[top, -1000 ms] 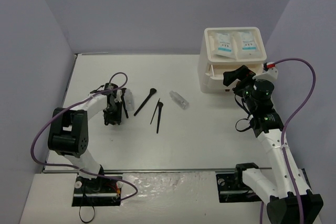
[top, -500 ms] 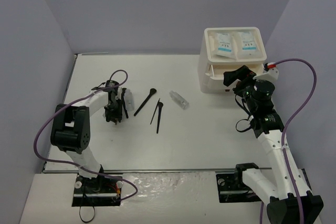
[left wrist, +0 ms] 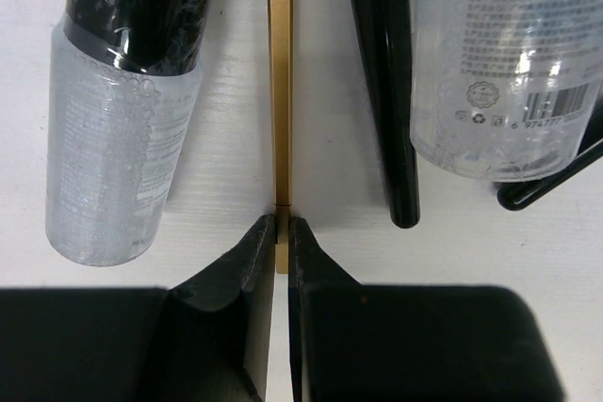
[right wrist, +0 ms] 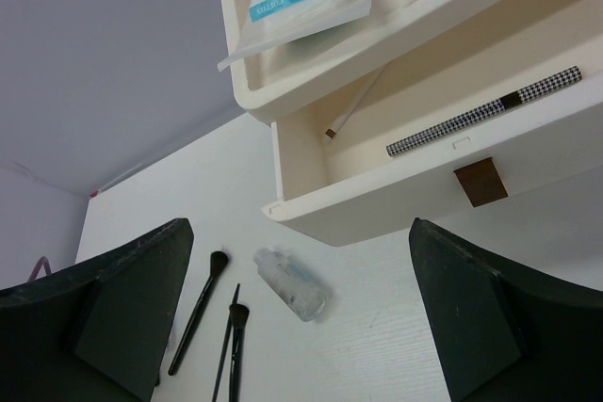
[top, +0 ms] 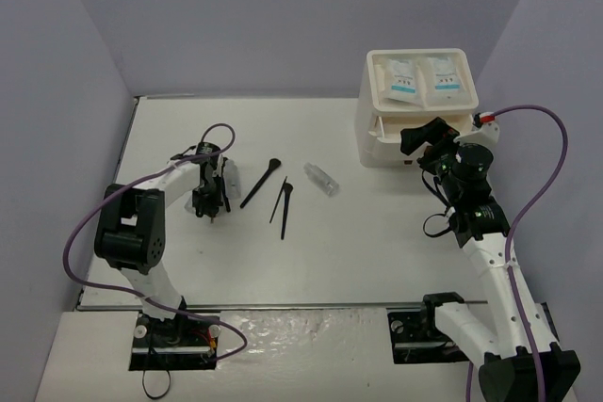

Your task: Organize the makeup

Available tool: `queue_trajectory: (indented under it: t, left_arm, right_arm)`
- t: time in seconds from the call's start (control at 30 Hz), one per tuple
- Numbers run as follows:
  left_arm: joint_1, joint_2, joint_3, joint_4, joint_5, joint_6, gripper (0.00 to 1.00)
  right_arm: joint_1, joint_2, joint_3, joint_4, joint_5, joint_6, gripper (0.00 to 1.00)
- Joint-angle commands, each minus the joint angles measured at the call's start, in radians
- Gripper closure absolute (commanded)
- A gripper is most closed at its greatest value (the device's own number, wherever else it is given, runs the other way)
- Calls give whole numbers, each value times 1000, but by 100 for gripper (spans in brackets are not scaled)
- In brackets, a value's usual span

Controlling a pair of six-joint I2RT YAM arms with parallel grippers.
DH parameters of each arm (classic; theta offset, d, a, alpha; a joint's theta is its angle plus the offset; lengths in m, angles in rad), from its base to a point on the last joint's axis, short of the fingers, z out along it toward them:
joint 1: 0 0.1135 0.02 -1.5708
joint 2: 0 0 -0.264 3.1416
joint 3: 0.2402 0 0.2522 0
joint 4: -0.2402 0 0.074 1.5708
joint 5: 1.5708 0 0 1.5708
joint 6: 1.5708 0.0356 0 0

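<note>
On the left half of the table (top: 377, 233), the left pincer (left wrist: 281, 233) is closed on the near end of a thin wooden stick (left wrist: 281, 91). Its black fingertips (left wrist: 250, 256) press the stick from either side, and the rest of the stick runs away from them, flat on the white surface. Just left of the stick, apart from it, lies a capped vial (left wrist: 118, 129), clear with a black top. Just right of the stick a black handle (left wrist: 382, 91) lies parallel to it, and a printed vial (left wrist: 499, 54) lies close against that.

Nearer the middle of the table lie a slanted brush (top: 261, 183), a pair of brushes (top: 283, 202) close together, and a lone vial (top: 320, 179).

At the right rear stands the white box (top: 377, 148), with two sachets (top: 400, 79) in its top tray. Its upper drawer (right wrist: 377, 204) is open and holds a checkered pencil (right wrist: 485, 110). The right pincer (top: 424, 135) hangs in front of the drawer, fingers spread wide, holding nothing.
</note>
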Motion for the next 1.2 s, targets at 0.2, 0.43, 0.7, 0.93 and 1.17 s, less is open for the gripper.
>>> queue_trajectory:
  t: [0.2,0.43,0.7,0.93,1.17]
  left_arm:
    - [-22,-155,29,-90,-72,-107,100]
    - [-70,-326,100,-172,-59,-163,100]
    - [-280,-518,159,43,116,-214,100]
    - [-499,-511,261,186,137,-233,100]
    - [-591,-455,331,250,172,-258,100]
  right_arm:
    - [8,-10,33,83,-145,1,4]
    - [18,23,66,89,-307,6,5]
    - [136,65,76,234,-447,64,9]
    - [291,134,130,301,-403,69,11]
    - [413,207,186,298,-338,17,19]
